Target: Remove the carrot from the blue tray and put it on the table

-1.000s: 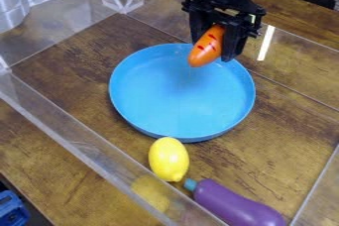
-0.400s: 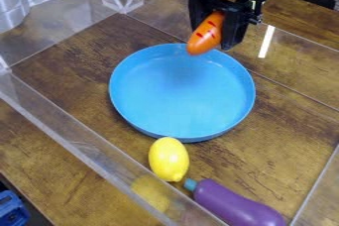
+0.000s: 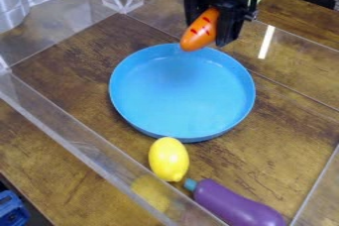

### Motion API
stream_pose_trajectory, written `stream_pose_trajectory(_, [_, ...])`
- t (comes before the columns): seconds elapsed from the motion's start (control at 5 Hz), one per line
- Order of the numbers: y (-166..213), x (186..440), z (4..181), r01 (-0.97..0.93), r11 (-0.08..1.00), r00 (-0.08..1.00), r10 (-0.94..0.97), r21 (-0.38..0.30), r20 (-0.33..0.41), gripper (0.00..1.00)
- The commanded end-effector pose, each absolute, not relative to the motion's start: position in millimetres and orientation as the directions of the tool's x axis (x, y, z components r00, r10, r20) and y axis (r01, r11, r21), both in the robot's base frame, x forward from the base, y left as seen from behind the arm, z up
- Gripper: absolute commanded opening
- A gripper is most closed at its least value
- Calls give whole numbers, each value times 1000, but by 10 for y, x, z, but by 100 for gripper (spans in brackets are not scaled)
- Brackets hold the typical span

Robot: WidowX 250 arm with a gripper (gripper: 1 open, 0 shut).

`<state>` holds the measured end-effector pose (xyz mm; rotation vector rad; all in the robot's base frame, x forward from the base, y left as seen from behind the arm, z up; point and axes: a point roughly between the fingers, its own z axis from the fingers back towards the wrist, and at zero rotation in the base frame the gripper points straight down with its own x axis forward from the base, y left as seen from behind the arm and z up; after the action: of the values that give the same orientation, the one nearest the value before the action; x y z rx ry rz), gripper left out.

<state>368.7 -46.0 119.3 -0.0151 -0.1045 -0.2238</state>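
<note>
The orange carrot (image 3: 199, 32) hangs tilted above the far rim of the blue tray (image 3: 181, 93), lifted off its floor. My black gripper (image 3: 215, 17) points down from the top of the view and is shut on the carrot's upper end; its leafy top is hidden between the fingers. The blue tray sits empty in the middle of the dark wood table (image 3: 79, 61).
A yellow lemon (image 3: 169, 158) and a purple eggplant (image 3: 239, 206) lie near the front edge, in front of the tray. Clear plastic walls (image 3: 59, 136) run along the table's front and left. Bare wood lies left and right of the tray.
The gripper has lifted the carrot a little higher and slightly left, from over the tray's far rim to above it. Nothing else has moved.
</note>
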Motion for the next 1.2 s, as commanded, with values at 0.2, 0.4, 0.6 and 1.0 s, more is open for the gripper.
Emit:
stream_pose_trajectory(0.2, [-303,3664,1619,201,979,955,-204,37,214,0])
stream_pose_trajectory(0.4, [-288,3610,1626,203,978,955,-209,50,210,0])
stream_pose_trajectory(0.6, [-299,3587,1628,201,978,954,-209,60,216,0])
stream_pose_trajectory(1.0, [-178,3514,1611,177,981,959,-191,81,209,0])
